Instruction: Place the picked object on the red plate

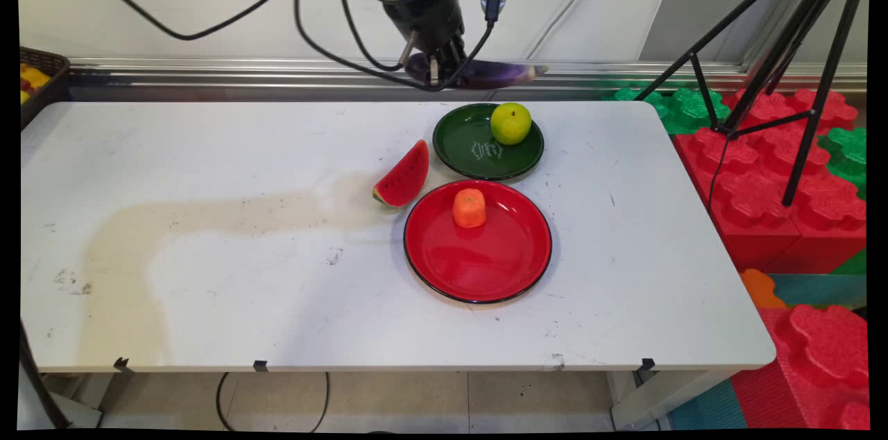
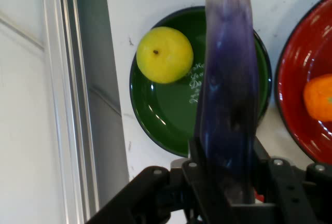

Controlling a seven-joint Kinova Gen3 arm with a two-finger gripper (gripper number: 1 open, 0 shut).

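Note:
My gripper [image 1: 437,65] hangs high above the table's far edge, shut on a purple eggplant [image 1: 496,73] that sticks out level to the right. In the hand view the eggplant [image 2: 229,94] runs up between the fingers, over the green plate [image 2: 161,115]. That green plate [image 1: 461,148] lies below and slightly right of the gripper, with a yellow-green apple [image 1: 510,123] at its right rim; the apple [image 2: 164,54] sits left of the eggplant in the hand view. A red plate [image 1: 485,266] nearer the camera carries an orange carrot piece [image 1: 470,208].
A watermelon slice [image 1: 404,177] stands on the table left of both plates. A dark basket [image 1: 38,72] with yellow items sits off the far left corner. A black tripod [image 1: 798,65] and red and green foam blocks [image 1: 763,176] stand to the right of the table.

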